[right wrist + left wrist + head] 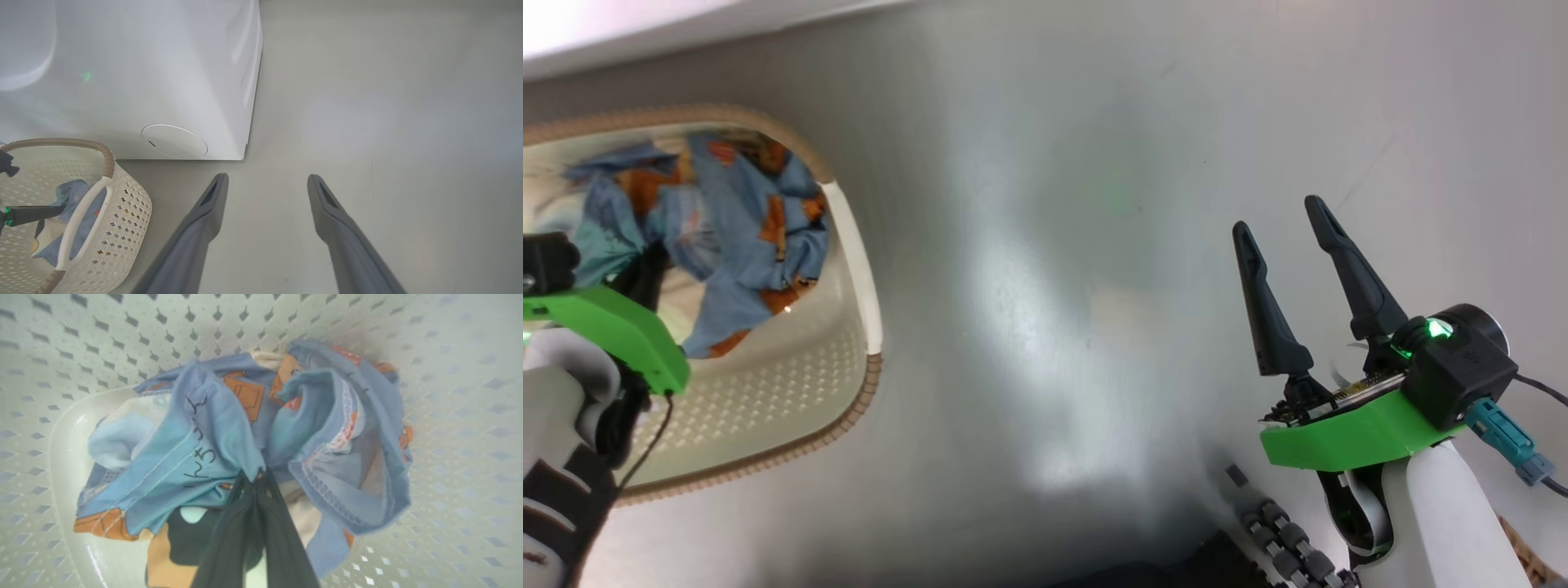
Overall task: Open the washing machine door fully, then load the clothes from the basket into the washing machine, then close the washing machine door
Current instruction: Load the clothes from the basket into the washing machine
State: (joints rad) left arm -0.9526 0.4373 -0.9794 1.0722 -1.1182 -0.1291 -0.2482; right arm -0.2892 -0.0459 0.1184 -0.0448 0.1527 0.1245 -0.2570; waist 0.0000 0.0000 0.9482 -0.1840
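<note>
Clothes [743, 237], a crumpled light blue bundle with orange-brown prints, lie inside the cream basket [852, 245] on the floor [1054, 286] at the head view's left, where the left hand [649, 273] reaches in. The right hand [1278, 219] hangs well apart, fingers spread, holding nothing. Left wrist view: the left hand's fingers [229, 533] are pinched tight on a blue fold with white stitching. Right wrist view: the basket stands just beside the white washing machine [163, 73], near its round lower cap [175, 141].
</note>
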